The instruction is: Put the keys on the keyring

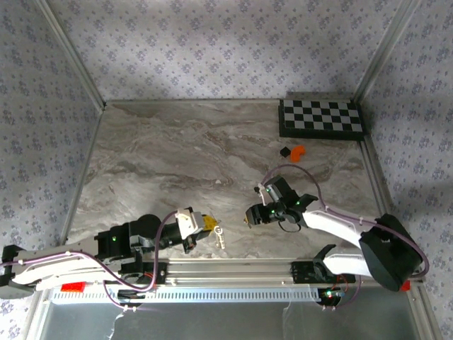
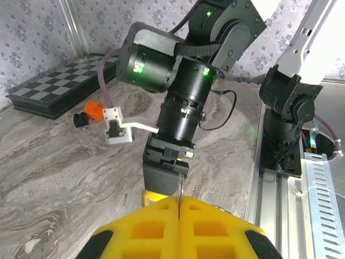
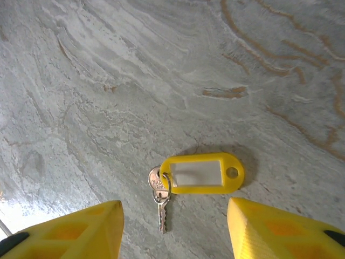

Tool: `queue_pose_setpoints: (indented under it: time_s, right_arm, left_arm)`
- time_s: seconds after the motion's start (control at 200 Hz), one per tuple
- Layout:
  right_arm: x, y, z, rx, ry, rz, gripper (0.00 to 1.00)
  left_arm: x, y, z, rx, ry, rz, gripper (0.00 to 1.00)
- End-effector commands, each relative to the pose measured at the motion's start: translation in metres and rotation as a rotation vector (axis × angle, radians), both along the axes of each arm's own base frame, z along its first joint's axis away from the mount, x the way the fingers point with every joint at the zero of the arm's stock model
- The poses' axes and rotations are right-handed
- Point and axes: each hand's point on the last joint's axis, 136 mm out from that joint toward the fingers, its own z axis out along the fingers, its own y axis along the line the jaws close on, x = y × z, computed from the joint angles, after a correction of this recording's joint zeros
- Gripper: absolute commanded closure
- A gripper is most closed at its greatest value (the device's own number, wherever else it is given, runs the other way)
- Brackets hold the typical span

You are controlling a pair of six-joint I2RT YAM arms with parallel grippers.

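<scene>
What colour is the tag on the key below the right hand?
The tag is yellow with a pale label window, clearest in the right wrist view.

I see one silvery key (image 3: 160,200) lying flat on the marble, a yellow tag (image 3: 202,174) ringed to its head. The keyring (image 1: 221,236) shows as a small silvery cluster.

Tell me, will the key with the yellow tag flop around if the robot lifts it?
Probably: the key joins the yellow tag by a small ring, so one would likely dangle. Both lie flat on the smooth table, so they may slide rather than roll.
</scene>
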Motion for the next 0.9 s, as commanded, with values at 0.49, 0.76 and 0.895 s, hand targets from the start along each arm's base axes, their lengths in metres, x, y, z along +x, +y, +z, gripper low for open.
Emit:
queue_pose_setpoints:
  time_s: [0.49,0.76,0.895]
  right_arm:
    - [0.001,0.02,-0.009,-0.009,0.031,0.047,0.61]
    - [0.001,0.023,-0.013,-0.017,0.046,0.059,0.66]
    - [0.0,0.023,-0.014,-0.02,0.051,0.061,0.69]
  left_arm:
    - [0.003,0.002,0.023,-0.095,-0.001,0.002,1.0]
    - [0.005,0.003,0.022,-0.091,0.003,0.008,1.0]
    - [0.005,0.005,0.022,-0.094,0.002,0.011,1.0]
